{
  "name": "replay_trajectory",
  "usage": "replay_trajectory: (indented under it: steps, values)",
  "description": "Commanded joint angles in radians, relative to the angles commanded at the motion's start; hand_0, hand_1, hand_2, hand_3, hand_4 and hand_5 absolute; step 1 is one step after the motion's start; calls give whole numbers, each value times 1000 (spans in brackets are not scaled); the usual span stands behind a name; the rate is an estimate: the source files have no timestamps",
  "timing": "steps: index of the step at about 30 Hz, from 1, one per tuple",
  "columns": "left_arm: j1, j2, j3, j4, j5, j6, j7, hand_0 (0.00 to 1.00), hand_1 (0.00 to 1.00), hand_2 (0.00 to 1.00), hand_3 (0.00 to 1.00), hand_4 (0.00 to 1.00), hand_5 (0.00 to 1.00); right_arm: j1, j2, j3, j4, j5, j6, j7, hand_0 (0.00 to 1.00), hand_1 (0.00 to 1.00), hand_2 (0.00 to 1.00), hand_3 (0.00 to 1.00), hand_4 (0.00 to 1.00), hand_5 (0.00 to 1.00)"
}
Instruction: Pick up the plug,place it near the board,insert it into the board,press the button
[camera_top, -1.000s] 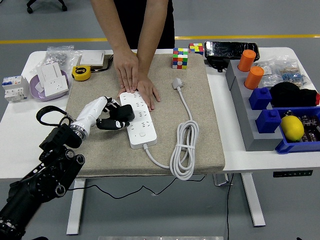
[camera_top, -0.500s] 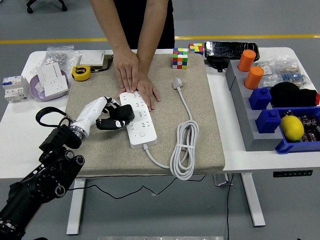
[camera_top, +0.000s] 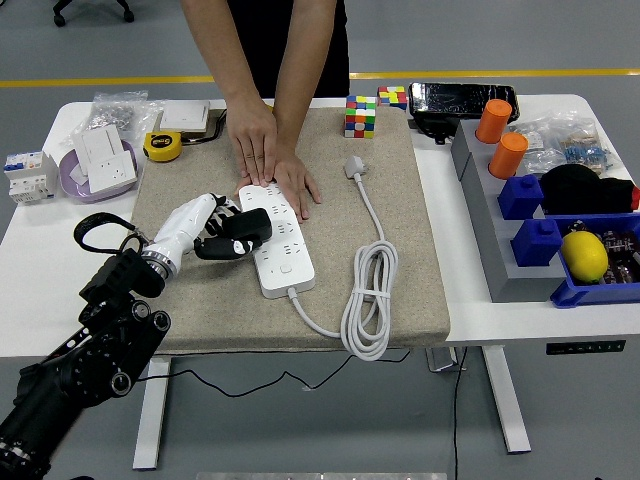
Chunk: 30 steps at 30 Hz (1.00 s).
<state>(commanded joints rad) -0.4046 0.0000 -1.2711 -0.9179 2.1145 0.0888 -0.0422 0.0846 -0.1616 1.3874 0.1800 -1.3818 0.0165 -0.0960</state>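
Change: left hand has edged slightly toward the board since the earlier frames; little else has shifted.
Left hand: white-shelled, reaching in from the lower left, fingers curled around a black plug.
Plug: held at the left edge of the white power board, overlapping its upper sockets; whether the pins are seated cannot be told.
Board: lies on the beige mat on the white worktop, its own white cable coiled to the right, ending in a white plug.
Person: both hands pressed flat on the board's far end, holding it.
Right hand: out of view.
Surroundings: yellow tape measure, puzzle cube, orange cylinders, lemon in a blue bin.
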Motion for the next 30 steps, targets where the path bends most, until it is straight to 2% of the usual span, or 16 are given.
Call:
replay_trajectory:
  steps: [19, 30]
  values:
    - [-6, 0, -13, -33, -42, -10, -11, 381, 212, 219, 244, 567, 292, 3, 3, 3, 0, 6, -1, 0, 820, 746, 742, 781, 998, 876]
    - [19, 4, -84, -63, -29, -9, -8, 379, 213, 220, 248, 572, 297, 1, 6, 6, 0, 10, -3, -1, 820, 746, 742, 781, 998, 876]
